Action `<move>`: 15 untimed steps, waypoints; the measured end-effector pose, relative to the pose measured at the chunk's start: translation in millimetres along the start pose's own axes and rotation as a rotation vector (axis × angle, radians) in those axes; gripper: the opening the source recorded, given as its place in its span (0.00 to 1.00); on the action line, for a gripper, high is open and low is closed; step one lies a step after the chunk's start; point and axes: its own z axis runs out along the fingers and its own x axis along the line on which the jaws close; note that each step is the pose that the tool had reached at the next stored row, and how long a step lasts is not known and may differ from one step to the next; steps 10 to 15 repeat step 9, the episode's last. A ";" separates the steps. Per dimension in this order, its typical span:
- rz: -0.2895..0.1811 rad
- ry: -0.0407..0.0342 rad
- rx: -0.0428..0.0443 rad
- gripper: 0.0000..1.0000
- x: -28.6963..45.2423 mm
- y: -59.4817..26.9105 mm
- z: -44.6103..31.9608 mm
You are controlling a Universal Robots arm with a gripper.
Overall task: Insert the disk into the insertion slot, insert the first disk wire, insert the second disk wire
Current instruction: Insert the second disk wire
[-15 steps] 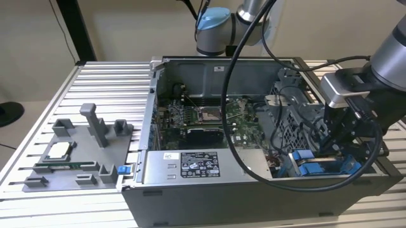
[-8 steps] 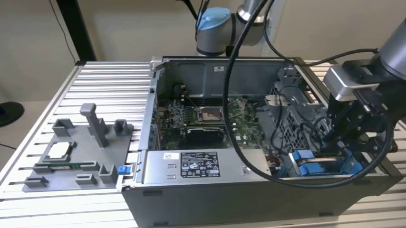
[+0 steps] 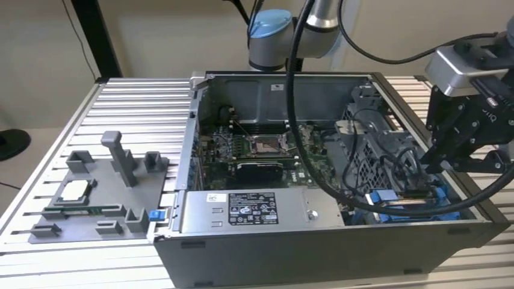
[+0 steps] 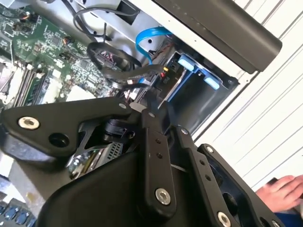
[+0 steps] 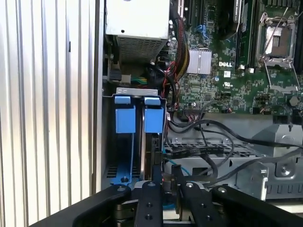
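Standing by the bench, I see 1 arm with 1 gripper (image 3: 440, 167) at the right edge of the exterior view. It hangs over the corner of the open computer case (image 3: 321, 247) that sits lower right in that frame. The insertion slot (image 3: 449, 212) lies directly under it, close, with black wires looping between the 2.

In the first wrist view the gripper (image 5: 165, 183) points straight into the insertion slot (image 5: 137, 91). The disk (image 5: 155, 153) seems to stand edge-on inside it, as a thin dark strip under 1 of the 2 blue tabs (image 5: 154, 118). Its long axis runs from that tab straight toward the gripper, so the line between them follows the disk's own length. The compartment under the other tab looks open, with bare blue rail showing. I judge the disk already seated, though the angle hides how deep it sits. The pincer is not clenched shut, but whether it is released or gripping a wire, I cannot tell.

Counting: 1 disk, 1 bay with 2 blue tabs, 1 grey power-supply box (image 3: 241, 211) at the lower middle of the exterior view, 1 motherboard (image 3: 257, 150) at its centre. A grey fixture plate (image 3: 88, 205) lies at its left. I see 1 light-blue flat cable (image 4: 150, 39) in the second wrist view. The black wires (image 5: 208, 142) are too tangled to number. 1 person's hand (image 4: 284, 191) shows beside the case.
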 end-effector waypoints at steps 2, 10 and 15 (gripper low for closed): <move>0.000 -0.0004 0.0000 1.00 -0.2 0.0 -1.3; 0.000 -0.0003 0.0000 1.00 -0.2 -0.1 -1.5; 0.000 -0.0003 0.0000 1.00 -0.2 -0.1 -1.5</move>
